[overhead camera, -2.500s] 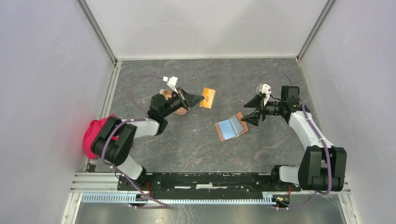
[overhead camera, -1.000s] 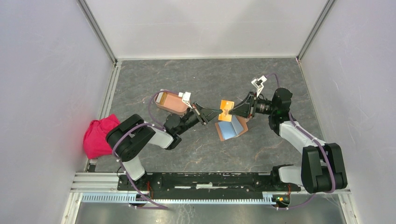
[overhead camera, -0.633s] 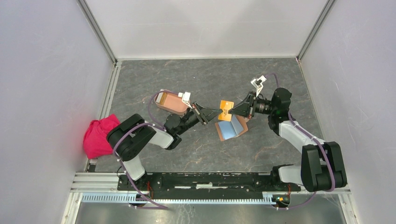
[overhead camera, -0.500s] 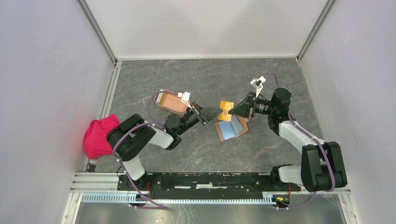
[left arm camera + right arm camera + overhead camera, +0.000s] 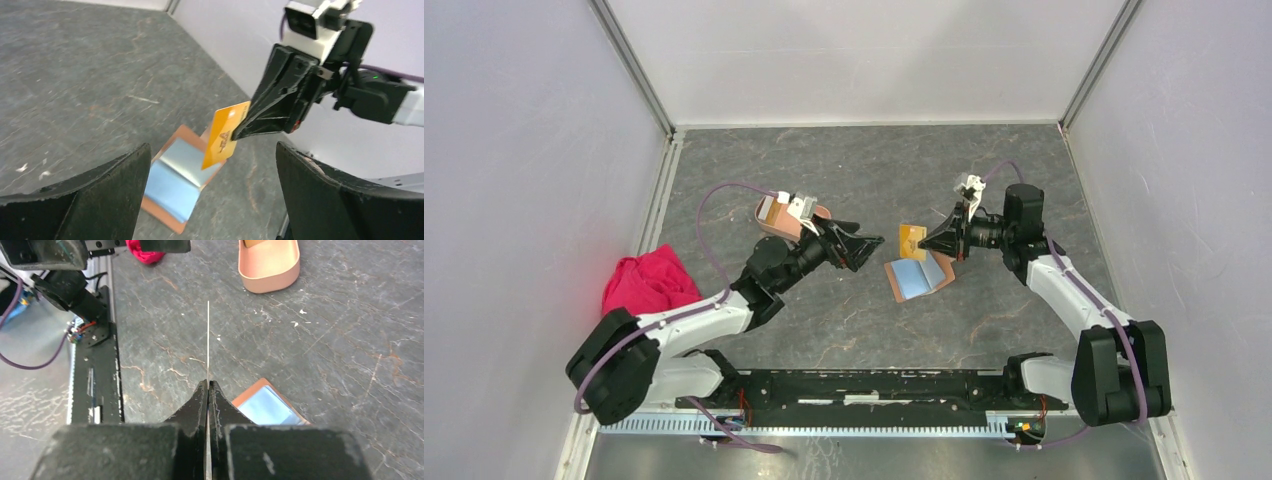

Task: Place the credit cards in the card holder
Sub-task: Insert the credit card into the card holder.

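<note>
Left wrist, thin orange card [image 5: 222, 135], veined tabletop [image 5: 75, 75]

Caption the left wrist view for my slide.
Framed by the open left gripper, the right gripper pinches an orange card by its edge, with the open brown wallet lying beyond.

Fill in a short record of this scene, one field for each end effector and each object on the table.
left end effector: open, empty, pointing toward the card
right end effector: shut on the card
card: orange, pinched by one edge, off the table
tray: pink, on the table, on the left arm's side, apart from the card
wallet: brown, lying open, shiny blue inside
cloth: red, bunched at the left edge
</note>
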Controlling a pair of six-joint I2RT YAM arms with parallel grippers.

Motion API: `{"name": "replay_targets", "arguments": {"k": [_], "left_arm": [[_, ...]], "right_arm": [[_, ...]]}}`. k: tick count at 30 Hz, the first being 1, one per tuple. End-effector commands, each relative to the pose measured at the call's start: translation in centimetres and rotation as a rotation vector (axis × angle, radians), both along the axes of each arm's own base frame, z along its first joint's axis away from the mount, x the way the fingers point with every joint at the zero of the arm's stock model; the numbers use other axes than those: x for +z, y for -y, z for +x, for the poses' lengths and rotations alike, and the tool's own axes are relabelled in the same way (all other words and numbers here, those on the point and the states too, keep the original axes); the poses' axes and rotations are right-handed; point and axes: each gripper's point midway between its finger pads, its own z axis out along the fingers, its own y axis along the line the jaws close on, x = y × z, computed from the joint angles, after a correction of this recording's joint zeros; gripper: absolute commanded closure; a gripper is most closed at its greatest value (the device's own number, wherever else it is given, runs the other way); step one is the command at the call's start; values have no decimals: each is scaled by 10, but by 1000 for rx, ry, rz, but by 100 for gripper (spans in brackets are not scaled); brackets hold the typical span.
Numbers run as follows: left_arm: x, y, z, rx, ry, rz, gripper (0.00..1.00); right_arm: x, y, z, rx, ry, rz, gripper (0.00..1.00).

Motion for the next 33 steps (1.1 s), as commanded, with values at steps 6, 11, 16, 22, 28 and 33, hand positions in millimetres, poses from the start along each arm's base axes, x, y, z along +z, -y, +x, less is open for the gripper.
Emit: {"name": "replay_targets", "arguments": {"k": [6, 11, 16, 22, 28, 33], "left_arm": [[-41, -2, -15, -105, -81, 118, 3], [-57, 6, -24, -153, -222, -18, 14], [-68, 18, -29, -187, -297, -72, 26], [-83, 32, -27, -174, -352, -66, 35], [-87, 39, -28, -157, -359, -76, 34], [-95, 54, -32, -178, -378, -74, 35]], "right_arm": [[-18, 8, 12, -45, 83, -165, 100], [-36, 10, 20, -84, 33, -264, 100], [-47, 17, 25, -106, -7, -324, 100], [-54, 21, 21, -111, -52, -352, 100], [-65, 26, 14, -124, -110, -383, 100], [-72, 30, 14, -154, -117, -400, 100]]}}
